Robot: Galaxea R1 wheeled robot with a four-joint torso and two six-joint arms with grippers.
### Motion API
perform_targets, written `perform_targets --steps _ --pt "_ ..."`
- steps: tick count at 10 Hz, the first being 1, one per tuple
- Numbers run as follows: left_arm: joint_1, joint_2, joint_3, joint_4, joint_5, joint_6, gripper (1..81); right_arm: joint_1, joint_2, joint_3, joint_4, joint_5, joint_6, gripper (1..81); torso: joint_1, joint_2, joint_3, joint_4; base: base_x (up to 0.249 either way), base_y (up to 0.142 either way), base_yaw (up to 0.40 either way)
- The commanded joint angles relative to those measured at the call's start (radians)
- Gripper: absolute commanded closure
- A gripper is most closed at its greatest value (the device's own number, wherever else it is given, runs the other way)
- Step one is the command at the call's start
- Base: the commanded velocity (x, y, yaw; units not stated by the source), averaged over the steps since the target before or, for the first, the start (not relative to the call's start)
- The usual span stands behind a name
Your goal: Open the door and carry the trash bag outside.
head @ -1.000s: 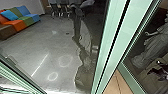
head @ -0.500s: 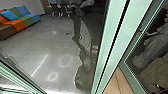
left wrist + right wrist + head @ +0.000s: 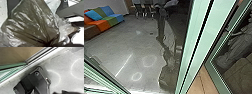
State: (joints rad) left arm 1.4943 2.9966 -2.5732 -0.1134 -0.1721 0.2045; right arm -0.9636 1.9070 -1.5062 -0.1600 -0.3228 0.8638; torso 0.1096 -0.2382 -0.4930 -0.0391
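One trash bag, dark olive, shiny thin plastic (image 3: pixel 31 23): large and close at my left wrist camera, creased, its folds drawn together into a tight bunch.
Crumpled clear plastic (image 3: pixel 63 27): against the bag's edge.
Left gripper: I cannot tell whether it is wide, narrow or closed on the bag.
Right gripper: wide or narrow, I cannot tell.
Pale green upright door frame with a dark seam (image 3: pixel 197 47): tilted across my head view.
Second green frame, angular (image 3: pixel 214 72): to the right of the upright one, set around dark glass.
Grey draped shape (image 3: pixel 236 50): beyond that glass; what it is, I cannot tell.
Tan tiled floor (image 3: pixel 200 83): a patch between the two frames.
Smooth grey floor (image 3: pixel 116 53): spreads left of the upright frame, marked with light rings (image 3: pixel 136 76) and one bright streak (image 3: pixel 124 65).
Long seat of orange, blue, green and brown blocks (image 3: pixel 102 23): far side of the grey floor.
Dark chairs with thin legs (image 3: pixel 144 8): beyond the floor, right of the seat.
Metal-edged floor track (image 3: pixel 41 59): borders the grey floor in my right wrist view.
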Motion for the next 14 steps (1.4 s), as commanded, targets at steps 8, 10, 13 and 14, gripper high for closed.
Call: perform_targets --steps 8,10,13,14 --pt "0.010 0.010 0.013 0.017 0.080 0.003 81.1 -0.340 0.276 -0.170 -0.248 0.287 -0.016 1.0 -0.001 -0.001 0.159 0.000 0.000 0.000 0.000" --pt "0.010 0.012 0.013 0.018 0.080 0.003 81.1 -0.375 0.351 -0.235 -0.292 0.294 -0.016 1.0 -0.002 -0.002 0.140 0.000 0.000 0.000 0.000" --pt "0.008 0.015 0.013 0.018 0.082 0.004 81.1 -0.432 0.454 -0.327 -0.381 0.295 -0.017 1.0 -0.003 -0.003 0.147 0.000 0.000 0.000 0.000" --pt "0.008 0.015 0.013 0.021 0.083 0.004 81.1 -0.445 0.482 -0.359 -0.414 0.295 -0.016 1.0 -0.003 -0.003 0.147 0.000 0.000 0.000 0.000"
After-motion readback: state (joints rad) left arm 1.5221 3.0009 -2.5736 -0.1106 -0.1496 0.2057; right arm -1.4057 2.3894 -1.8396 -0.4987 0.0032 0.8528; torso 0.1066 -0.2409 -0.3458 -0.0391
